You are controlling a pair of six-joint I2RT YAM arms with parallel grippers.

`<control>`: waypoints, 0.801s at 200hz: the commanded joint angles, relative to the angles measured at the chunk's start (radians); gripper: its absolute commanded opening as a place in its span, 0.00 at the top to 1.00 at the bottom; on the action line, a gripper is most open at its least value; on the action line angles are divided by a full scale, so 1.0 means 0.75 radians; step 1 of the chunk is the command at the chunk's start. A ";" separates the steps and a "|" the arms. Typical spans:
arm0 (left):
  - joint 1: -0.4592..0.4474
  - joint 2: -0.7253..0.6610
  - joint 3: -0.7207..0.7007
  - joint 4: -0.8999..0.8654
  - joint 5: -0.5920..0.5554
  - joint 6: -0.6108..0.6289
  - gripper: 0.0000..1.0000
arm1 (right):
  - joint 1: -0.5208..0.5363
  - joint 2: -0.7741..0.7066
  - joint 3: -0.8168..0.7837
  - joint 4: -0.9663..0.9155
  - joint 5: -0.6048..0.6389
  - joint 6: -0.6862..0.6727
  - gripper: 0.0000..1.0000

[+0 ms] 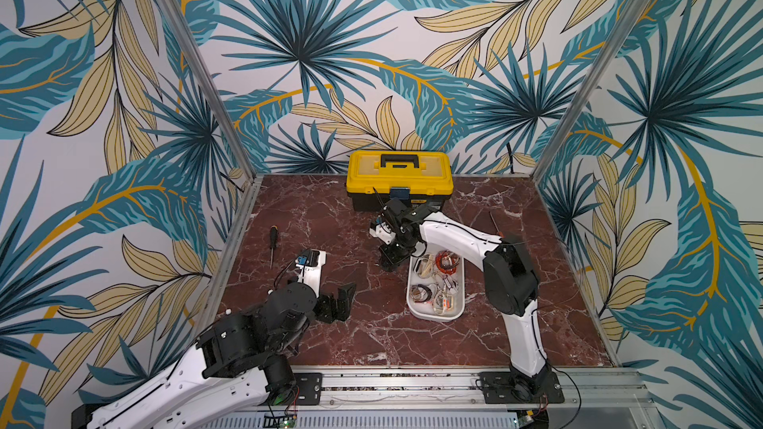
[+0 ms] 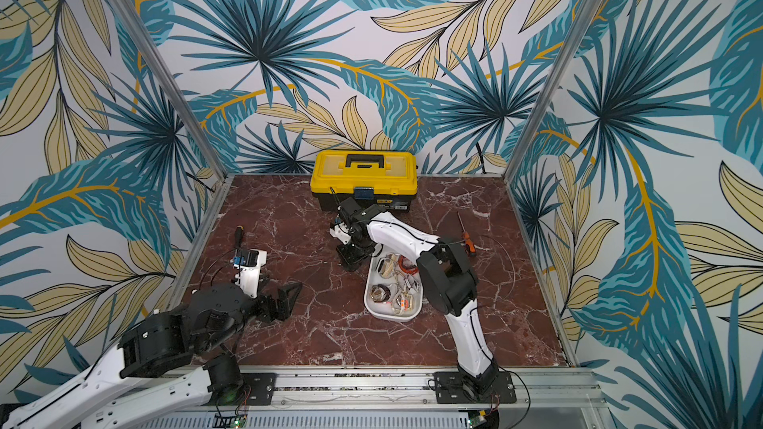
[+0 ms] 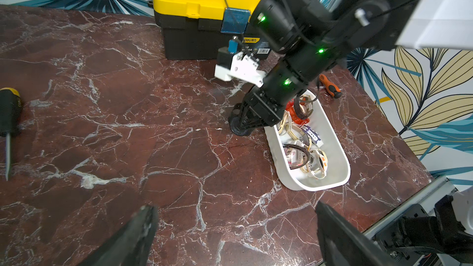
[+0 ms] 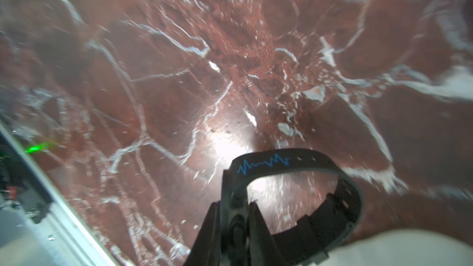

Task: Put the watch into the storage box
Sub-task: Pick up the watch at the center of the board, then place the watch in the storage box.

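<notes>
We have the black watch point(image 4: 263, 163) pinched just outside the storage box point(image 3: 332, 149).

Our right gripper point(image 4: 235, 207) is pressed onto the strap of the black watch, a band with a blue pulse line. It sits low over the marble surface point(image 3: 153, 136), just beside the storage box's end nearest the yellow toolbox point(image 1: 398, 175) and outside its rim. We cannot tell whether the watch touches the surface. A heap of other watches point(image 3: 302, 149) lies in the storage box. Our left gripper point(image 3: 235, 207) hangs spread wide, well apart from the storage box, on the side away from the orange screwdriver point(image 3: 330, 89).
</notes>
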State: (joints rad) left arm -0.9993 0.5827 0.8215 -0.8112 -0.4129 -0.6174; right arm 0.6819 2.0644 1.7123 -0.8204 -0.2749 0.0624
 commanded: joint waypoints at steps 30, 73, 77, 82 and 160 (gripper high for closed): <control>0.007 0.003 -0.054 0.018 -0.030 0.005 0.00 | -0.001 -0.427 -0.267 0.236 0.071 0.364 0.84; 0.007 0.005 -0.056 0.032 -0.024 0.015 0.00 | -0.012 -0.739 -0.589 0.320 0.226 0.564 0.84; 0.007 0.006 -0.058 0.032 -0.024 0.015 0.00 | -0.015 -0.758 -0.611 0.323 0.231 0.578 0.84; 0.009 0.006 -0.058 0.036 -0.022 0.015 0.00 | -0.019 -0.781 -0.636 0.324 0.239 0.593 0.85; 0.009 0.011 -0.081 0.047 -0.004 0.000 0.00 | -0.075 -0.773 -0.819 0.406 0.269 0.650 0.86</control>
State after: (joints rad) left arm -0.9974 0.5884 0.7818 -0.7902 -0.4187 -0.6182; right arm 0.6384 1.4521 1.1122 -0.5598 -0.0929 0.5320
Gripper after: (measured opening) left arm 0.999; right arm 0.185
